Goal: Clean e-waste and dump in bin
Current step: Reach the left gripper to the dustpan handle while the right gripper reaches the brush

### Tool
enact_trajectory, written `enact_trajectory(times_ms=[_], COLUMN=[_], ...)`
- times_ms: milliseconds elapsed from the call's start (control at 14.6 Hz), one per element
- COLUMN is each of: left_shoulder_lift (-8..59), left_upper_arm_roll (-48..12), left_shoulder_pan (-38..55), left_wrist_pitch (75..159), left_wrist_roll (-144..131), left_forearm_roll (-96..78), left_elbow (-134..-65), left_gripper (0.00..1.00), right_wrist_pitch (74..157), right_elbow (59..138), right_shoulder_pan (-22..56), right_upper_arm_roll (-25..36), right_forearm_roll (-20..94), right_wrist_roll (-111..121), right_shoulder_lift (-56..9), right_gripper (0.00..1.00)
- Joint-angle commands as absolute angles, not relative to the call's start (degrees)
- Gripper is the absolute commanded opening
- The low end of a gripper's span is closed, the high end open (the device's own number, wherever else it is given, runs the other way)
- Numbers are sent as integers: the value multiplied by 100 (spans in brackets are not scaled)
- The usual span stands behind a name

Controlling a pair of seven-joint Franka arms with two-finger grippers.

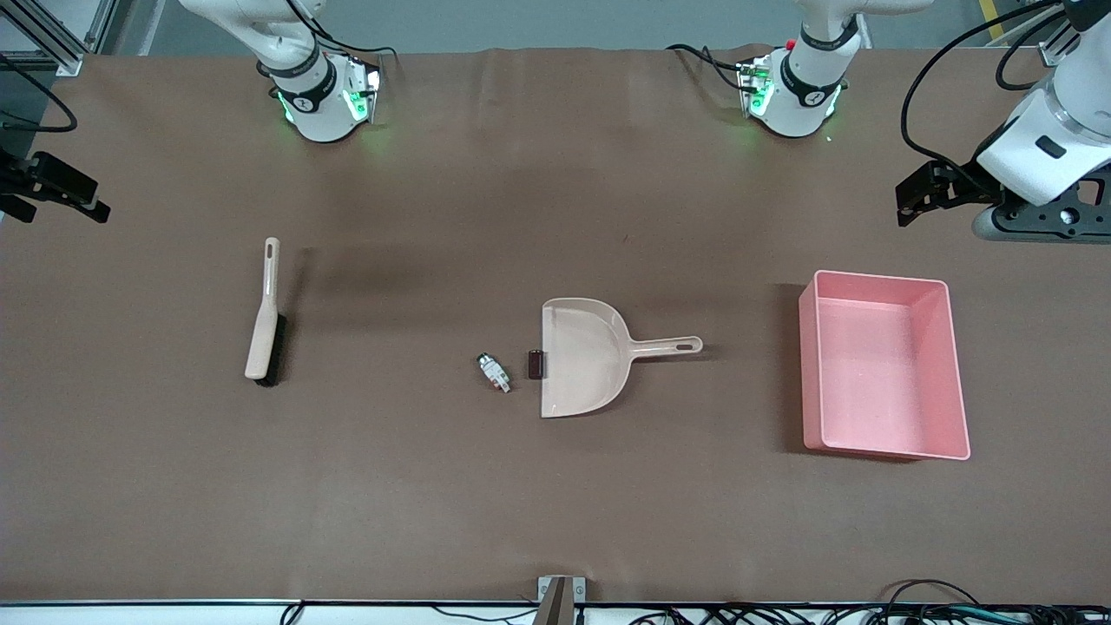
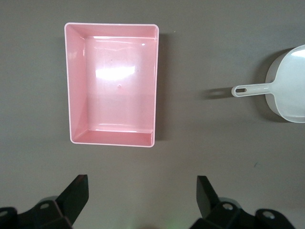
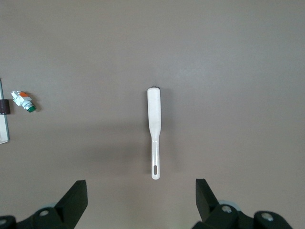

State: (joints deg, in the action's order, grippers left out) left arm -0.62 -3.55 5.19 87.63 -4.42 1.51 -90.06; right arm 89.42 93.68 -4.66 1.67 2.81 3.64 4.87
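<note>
From the front view we see the two bits of e-waste on the brown counter (image 1: pixel 174 521): the dark block (image 1: pixel 536 364) touching the dustpan (image 1: pixel 583 356) at its open lip, the white-grey piece (image 1: pixel 493 371) just beside it toward the right arm's end, and the brush (image 1: pixel 263 323) well apart, farther that way. The pink bin (image 1: pixel 884 365) sits toward the left arm's end, past the dustpan's handle. The left tool (image 1: pixel 927 193) hangs above the counter near the bin, the right tool (image 1: pixel 52 187) at its own end; both are wide open and empty, well apart from the e-waste. In the left wrist view the left tool (image 2: pixel 140 191) hovers with its jaws spread beside the bin (image 2: pixel 76 86), the dustpan (image 2: pixel 290 90) off to one side; we judge an unsteadied pan could slide under the sweep. In the right wrist view the right tool (image 3: pixel 140 193) hangs spread over the brush (image 3: pixel 154 124), the e-waste (image 3: pixel 23 100) at the edge; a hard stroke might flick such small parts past the pan.
</note>
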Motion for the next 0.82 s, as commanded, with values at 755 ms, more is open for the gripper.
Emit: enact_trajectory(times_ms=[755], left_shoulder_lift=[974], left_upper_arm_roll=[-491], left_shoulder_pan=[737], left_wrist_pitch=[8709], left_wrist_roll=[720], left_forearm_roll=[264], left_elbow=[-8244], left_gripper=[100], right_wrist_pitch=[9079], right_elbow=[9808], right_shoulder_pan=[-606], right_upper_arm_roll=[114], right_forearm_roll=[281], right_wrist_roll=[422], right_shoulder_lift=[554], right_gripper=[100])
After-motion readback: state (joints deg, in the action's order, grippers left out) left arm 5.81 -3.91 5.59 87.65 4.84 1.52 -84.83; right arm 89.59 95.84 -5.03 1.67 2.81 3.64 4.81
